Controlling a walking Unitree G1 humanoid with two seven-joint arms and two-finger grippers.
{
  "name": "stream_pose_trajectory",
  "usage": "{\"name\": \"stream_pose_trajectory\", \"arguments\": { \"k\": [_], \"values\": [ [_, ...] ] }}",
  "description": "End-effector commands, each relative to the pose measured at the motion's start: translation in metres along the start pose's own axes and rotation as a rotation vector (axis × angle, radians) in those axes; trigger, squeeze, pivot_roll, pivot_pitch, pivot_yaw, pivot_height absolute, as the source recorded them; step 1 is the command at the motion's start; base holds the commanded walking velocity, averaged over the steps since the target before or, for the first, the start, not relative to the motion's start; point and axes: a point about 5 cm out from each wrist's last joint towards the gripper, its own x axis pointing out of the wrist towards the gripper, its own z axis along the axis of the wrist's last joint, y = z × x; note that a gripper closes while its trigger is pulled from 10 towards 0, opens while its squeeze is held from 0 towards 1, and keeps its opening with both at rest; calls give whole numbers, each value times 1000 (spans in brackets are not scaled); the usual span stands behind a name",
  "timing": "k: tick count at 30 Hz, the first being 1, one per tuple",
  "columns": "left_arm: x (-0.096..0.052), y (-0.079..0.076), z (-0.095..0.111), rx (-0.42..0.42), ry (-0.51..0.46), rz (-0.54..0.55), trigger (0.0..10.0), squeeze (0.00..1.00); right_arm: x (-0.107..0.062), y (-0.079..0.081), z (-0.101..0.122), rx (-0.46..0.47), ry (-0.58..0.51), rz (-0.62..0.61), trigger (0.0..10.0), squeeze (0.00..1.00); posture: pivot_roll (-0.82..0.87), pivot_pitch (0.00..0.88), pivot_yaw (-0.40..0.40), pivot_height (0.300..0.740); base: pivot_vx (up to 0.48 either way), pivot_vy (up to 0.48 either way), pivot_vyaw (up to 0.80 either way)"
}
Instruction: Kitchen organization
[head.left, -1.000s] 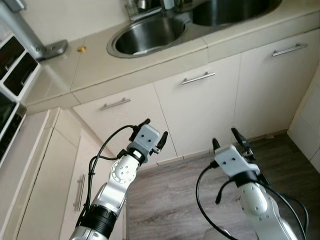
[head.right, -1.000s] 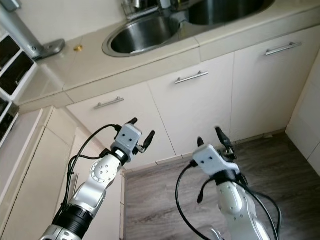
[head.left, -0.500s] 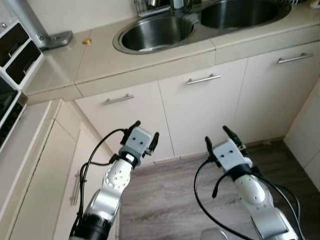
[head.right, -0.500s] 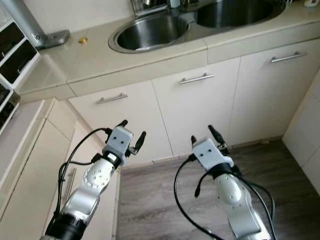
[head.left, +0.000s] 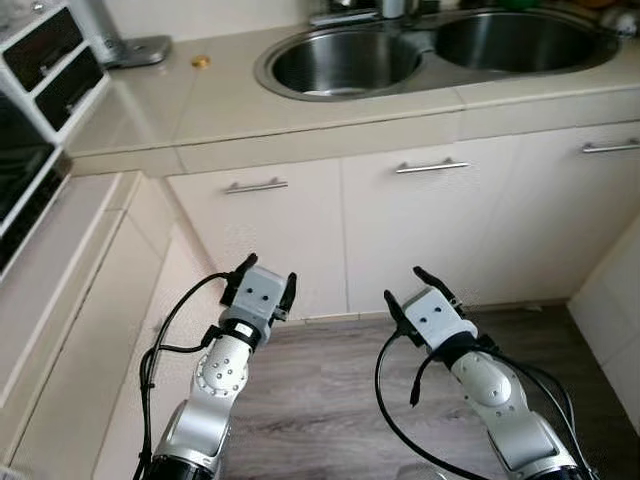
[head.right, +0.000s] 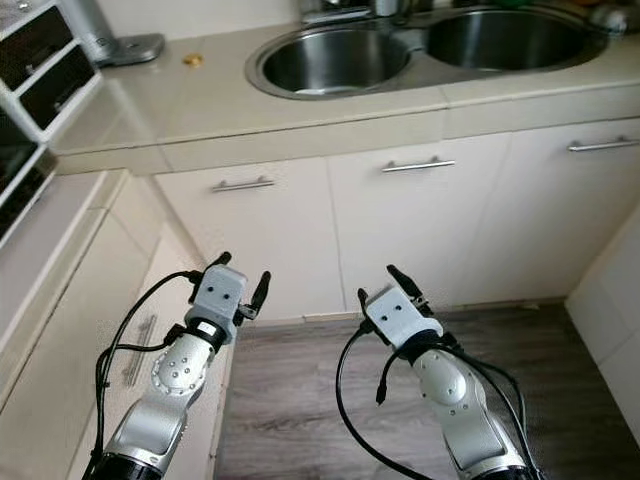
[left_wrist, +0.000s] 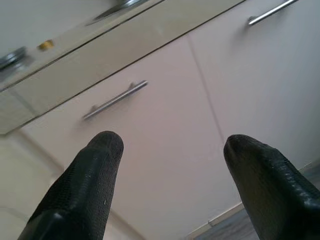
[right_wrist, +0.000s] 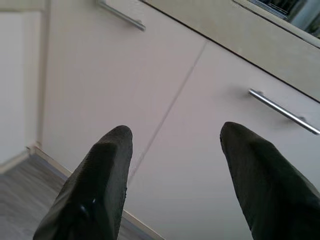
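Left gripper (head.left: 263, 277) held low in front of the cream cabinet fronts, its two black textured fingers (left_wrist: 85, 185) spread wide with nothing between them. Silver jointed arm, black cable looping off the wrist. In its wrist view the fingers frame the left cabinet door (left_wrist: 150, 145), a flat matte panel with a slim brushed-metal bar handle (left_wrist: 115, 99).

Right gripper (head.left: 418, 289) at about the same height, just right of centre, fingers (right_wrist: 95, 190) likewise parted and empty; beyond them lie the seam between two doors and another bar handle (right_wrist: 284, 111). Both grippers are well apart from the cabinets and touch nothing.

Left to right across the scene: a dark-fronted appliance with white trim (head.left: 40, 110) at the far left; a metal post base (head.left: 130, 48) on the beige countertop (head.left: 200, 100); a small gold round object (head.left: 201, 62) near it, too small to identify; a double-bowl stainless steel sink (head.left: 345, 62), round basins, glossy, set into the countertop well above and beyond both grippers. Below are three cabinet doors. Grey wood-grain floor (head.left: 330, 400) under the arms.
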Motion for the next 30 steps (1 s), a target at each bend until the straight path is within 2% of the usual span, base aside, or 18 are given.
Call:
{"name": "stream_pose_trajectory", "arguments": {
  "k": [1,5,9,14,19,22,30],
  "values": [
    [-4,5,-3,10,23,31,10000,0,3,-2,1,37,-13,-3,10000,0,-166,0,75,740,0,0,0],
    [-9,6,-4,7,30,51,10000,0,5,-6,2,63,-18,-7,10000,0,-145,0,57,740,0,0,0],
    [-13,8,-5,-6,39,75,10000,0,7,-2,0,66,-19,19,10000,0,-125,0,42,740,0,0,0],
    [-15,9,-4,-13,41,77,10000,0,10,7,5,12,-45,67,10000,0,-112,0,27,740,0,0,0],
    [-18,7,-5,-24,54,74,10000,0,13,-8,-1,74,0,-11,10000,0,-111,0,26,740,0,0,0],
    [-20,8,-5,-5,47,71,10000,0,14,-9,-2,84,-3,-18,10000,0,-103,0,25,740,0,0,0],
    [-19,8,-4,-17,39,48,10000,0,14,-13,-4,91,22,-50,10000,0,-119,0,36,740,0,0,0]
  ]
}}
